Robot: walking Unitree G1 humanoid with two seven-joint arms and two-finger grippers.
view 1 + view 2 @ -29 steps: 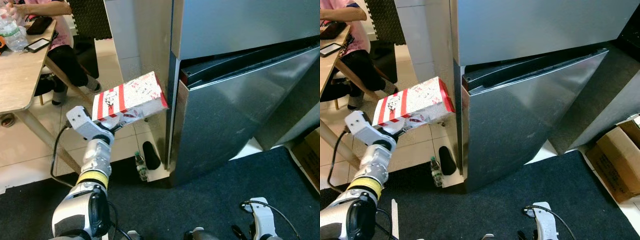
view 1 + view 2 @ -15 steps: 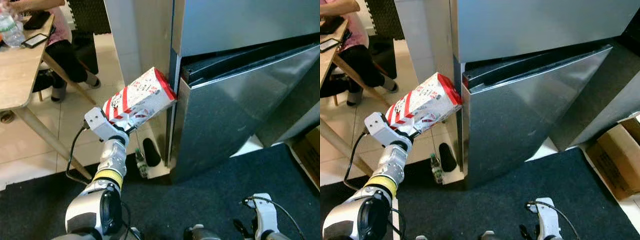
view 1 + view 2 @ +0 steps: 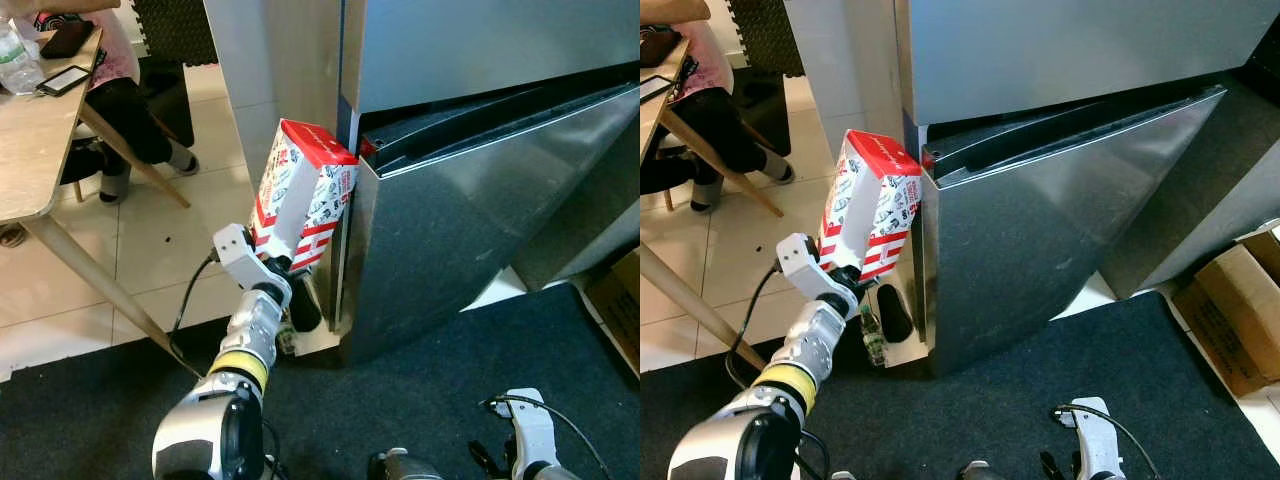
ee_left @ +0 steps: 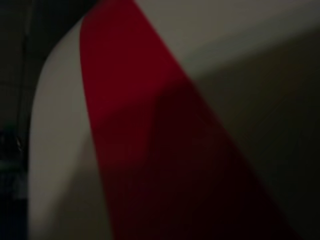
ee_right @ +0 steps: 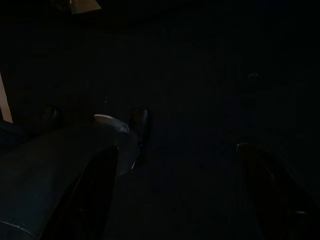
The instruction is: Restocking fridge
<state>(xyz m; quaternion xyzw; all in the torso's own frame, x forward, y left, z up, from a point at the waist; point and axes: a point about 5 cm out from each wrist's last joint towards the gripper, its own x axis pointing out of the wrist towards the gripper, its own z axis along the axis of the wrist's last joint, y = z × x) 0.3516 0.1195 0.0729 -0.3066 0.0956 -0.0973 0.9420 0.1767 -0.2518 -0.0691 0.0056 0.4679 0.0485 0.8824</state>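
A red-and-white carton (image 3: 300, 195) with printed figures stands nearly upright in the air, its top corner against the left edge of the steel fridge (image 3: 470, 200). My left gripper (image 3: 283, 268) is shut on the carton's lower end, and the left wrist view is close on the carton's red stripe (image 4: 150, 150). The fridge's lower door (image 3: 1060, 220) stands slightly ajar, a dark gap running along its top. My right arm (image 3: 525, 440) hangs idle at the bottom right over the dark carpet.
A wooden table (image 3: 40, 140) with a phone and a water bottle stands at the left, a person (image 3: 120, 90) seated behind it. A small bottle (image 3: 871, 336) and a black shoe (image 3: 891, 312) lie on the floor by the fridge's corner. A cardboard box (image 3: 1235, 310) sits at the right.
My left arm has swung the carton from lying flat to nearly upright and carried it rightward up to the fridge's edge. The camera has shifted a little.
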